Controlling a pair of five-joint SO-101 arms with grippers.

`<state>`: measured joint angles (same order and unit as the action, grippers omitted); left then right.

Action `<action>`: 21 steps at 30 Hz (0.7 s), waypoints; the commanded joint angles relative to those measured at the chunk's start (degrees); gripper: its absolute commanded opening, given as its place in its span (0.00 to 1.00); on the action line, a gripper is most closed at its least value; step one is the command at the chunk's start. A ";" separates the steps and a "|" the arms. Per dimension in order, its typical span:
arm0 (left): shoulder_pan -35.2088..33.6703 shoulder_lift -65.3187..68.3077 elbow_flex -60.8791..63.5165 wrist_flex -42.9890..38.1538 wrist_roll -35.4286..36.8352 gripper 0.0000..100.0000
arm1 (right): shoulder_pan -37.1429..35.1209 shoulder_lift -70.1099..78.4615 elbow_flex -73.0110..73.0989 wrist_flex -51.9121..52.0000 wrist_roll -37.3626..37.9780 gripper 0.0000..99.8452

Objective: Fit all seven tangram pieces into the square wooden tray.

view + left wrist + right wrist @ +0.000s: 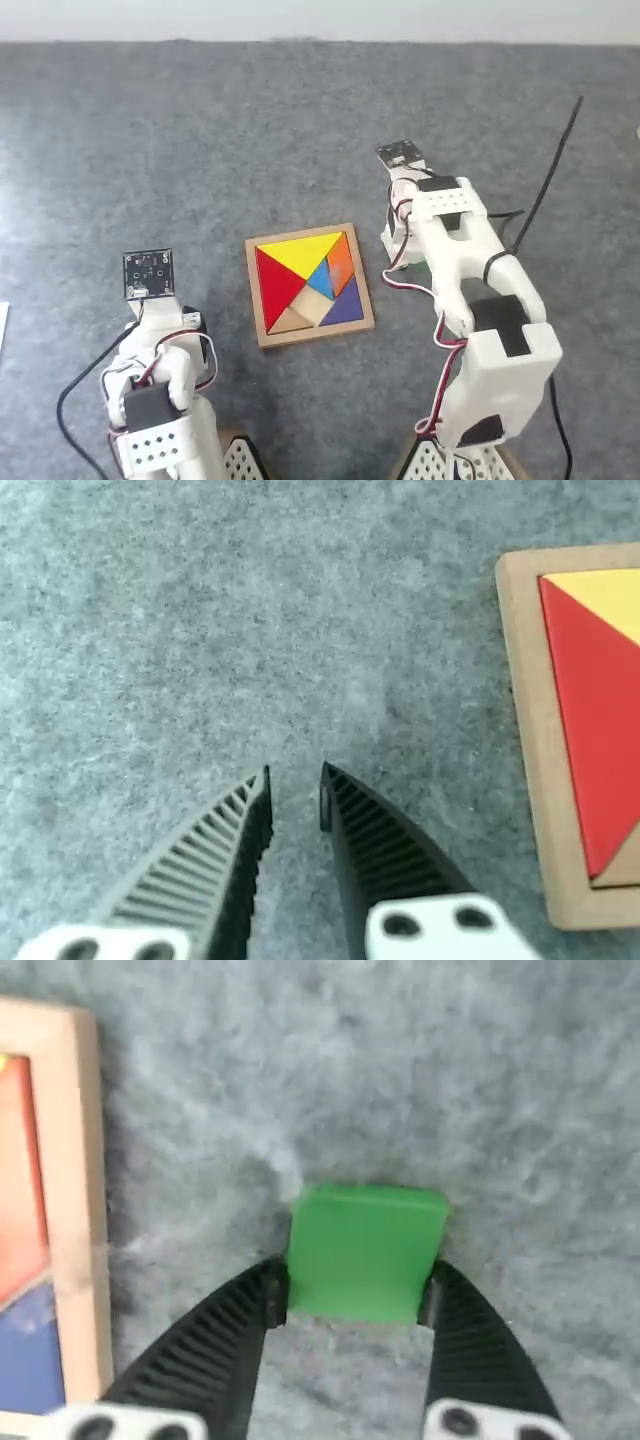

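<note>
— On the left of the grey carpet (150, 130), where does the left gripper (296, 780) stand?

— Low over bare carpet, near the tray's left rim. It is released. A narrow strip of carpet shows between its tips and nothing sits between them.

— And the tray (254, 295)?

— It lies flat on the carpet between the two arms, turned slightly askew. A yellow triangle (300, 252) fills the far part and a red triangle (273, 285) the left part, and the two meet along a slanted edge. A small blue triangle (322, 281) sits at the middle. An orange piece (341, 262) lies along the right rim, and a purple triangle (347, 306) is in the near right corner.

— Is the near left part filled?

— It shows a pale wood patch (298, 316). I cannot tell whether that is a piece or the bare floor of the tray.

— Farther right?

— The green square (368, 1245) lies on the carpet outside the tray, near its right rim but apart from it. The right gripper (355, 1292) is clenched on it. Its fingers (240, 1325) press two opposite sides, and the far half of the square sticks out past the tips.
</note>
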<state>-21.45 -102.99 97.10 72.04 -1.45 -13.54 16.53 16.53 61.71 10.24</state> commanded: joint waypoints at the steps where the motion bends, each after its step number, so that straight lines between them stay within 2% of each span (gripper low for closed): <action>1: -0.35 -1.05 -0.66 0.18 -0.09 0.08 | 0.57 -0.31 -2.90 -1.10 1.58 0.17; 8: -0.35 -1.05 -0.66 0.18 -0.09 0.08 | 0.13 -3.03 -4.31 2.59 3.08 0.17; 21: -0.35 -1.05 -0.66 0.18 -0.09 0.08 | -4.00 -18.77 -0.44 7.52 6.51 0.17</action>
<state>-21.45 -102.99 97.10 72.04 -1.45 -15.91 3.52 16.62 67.52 16.04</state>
